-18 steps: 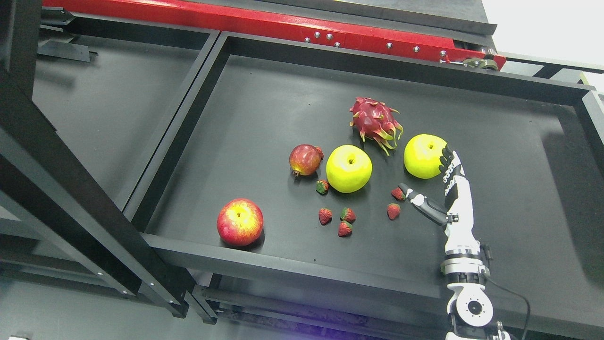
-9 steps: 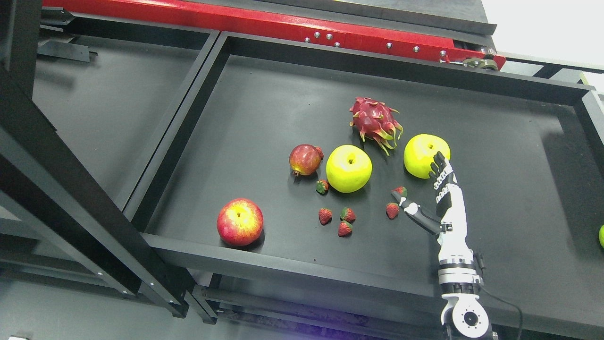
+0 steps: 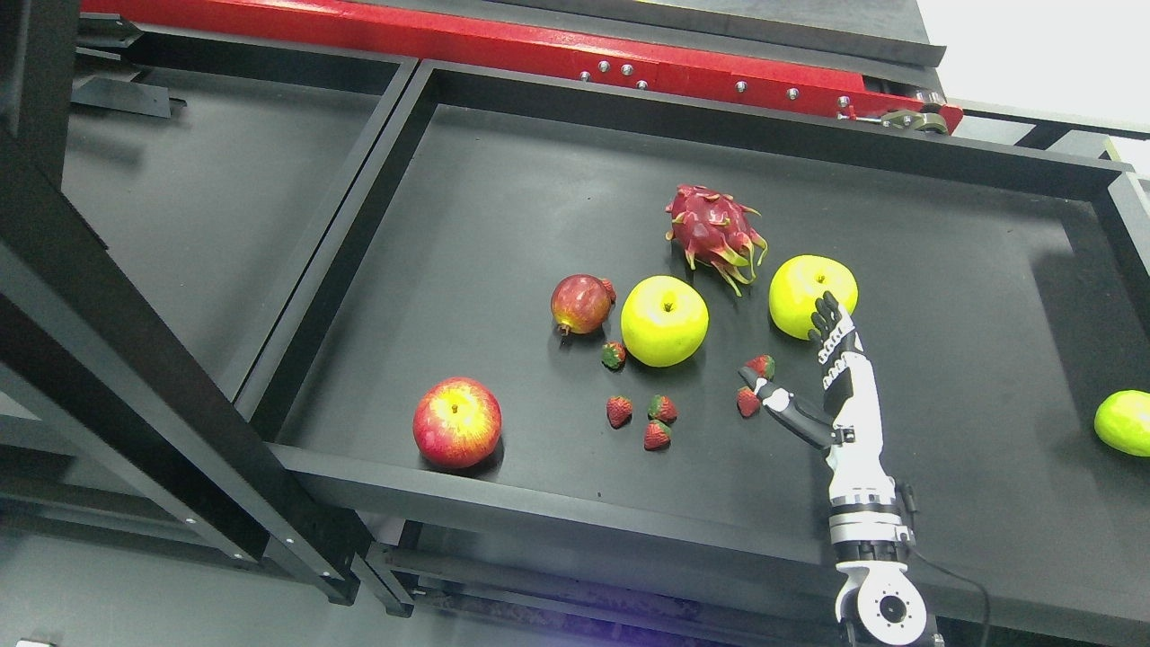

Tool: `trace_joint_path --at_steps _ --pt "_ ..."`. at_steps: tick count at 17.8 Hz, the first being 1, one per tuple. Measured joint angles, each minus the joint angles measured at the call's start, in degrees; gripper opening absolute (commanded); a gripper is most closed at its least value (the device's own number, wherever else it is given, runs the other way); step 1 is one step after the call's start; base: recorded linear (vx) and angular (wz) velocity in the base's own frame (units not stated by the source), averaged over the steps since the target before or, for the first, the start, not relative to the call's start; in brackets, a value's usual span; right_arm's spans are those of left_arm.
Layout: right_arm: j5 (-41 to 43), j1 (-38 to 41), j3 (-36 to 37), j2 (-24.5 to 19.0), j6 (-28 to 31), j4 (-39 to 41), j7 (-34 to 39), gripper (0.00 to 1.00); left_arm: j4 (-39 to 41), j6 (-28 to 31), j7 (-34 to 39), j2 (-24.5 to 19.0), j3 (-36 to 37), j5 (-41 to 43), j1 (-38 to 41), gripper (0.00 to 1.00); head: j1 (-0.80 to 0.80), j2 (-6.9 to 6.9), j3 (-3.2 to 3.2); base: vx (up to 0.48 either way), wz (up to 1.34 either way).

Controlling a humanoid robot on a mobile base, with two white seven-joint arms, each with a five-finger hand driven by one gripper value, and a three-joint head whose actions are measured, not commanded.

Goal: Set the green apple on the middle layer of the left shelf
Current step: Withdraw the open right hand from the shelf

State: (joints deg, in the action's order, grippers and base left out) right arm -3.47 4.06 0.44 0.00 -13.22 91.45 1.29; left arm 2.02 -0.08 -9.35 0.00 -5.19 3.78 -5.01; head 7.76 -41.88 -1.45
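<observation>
Two yellow-green apples lie on the black shelf tray (image 3: 503, 180): one in the middle (image 3: 664, 321) and one to its right (image 3: 805, 286). My right hand (image 3: 791, 346) reaches up from the bottom edge. It is open, with the fingers (image 3: 825, 322) spread over the near side of the right apple and the thumb (image 3: 764, 388) pointing left among strawberries. It holds nothing. A third green fruit (image 3: 1123, 422) shows at the right edge; what carries it is out of view.
A dragon fruit (image 3: 714, 229) lies behind the apples, a pomegranate (image 3: 580, 304) left of the middle apple, and a red apple (image 3: 456, 422) near the front rim. Several strawberries (image 3: 651, 420) are scattered in front. A black frame post (image 3: 135, 359) crosses the left.
My right hand has slid a little left and back toward me, its fingers now lower on the right apple. A green fruit has come into view from the right edge.
</observation>
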Motion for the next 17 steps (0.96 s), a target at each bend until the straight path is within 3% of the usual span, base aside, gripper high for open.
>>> trace_joint_path --at_steps 17 --pt "0.1 0.5 1.7 0.0 0.2 0.2 0.4 1.0 0.0 0.0 0.0 0.0 0.0 0.0 0.0 1.0 0.0 0.0 0.0 0.0 0.0"
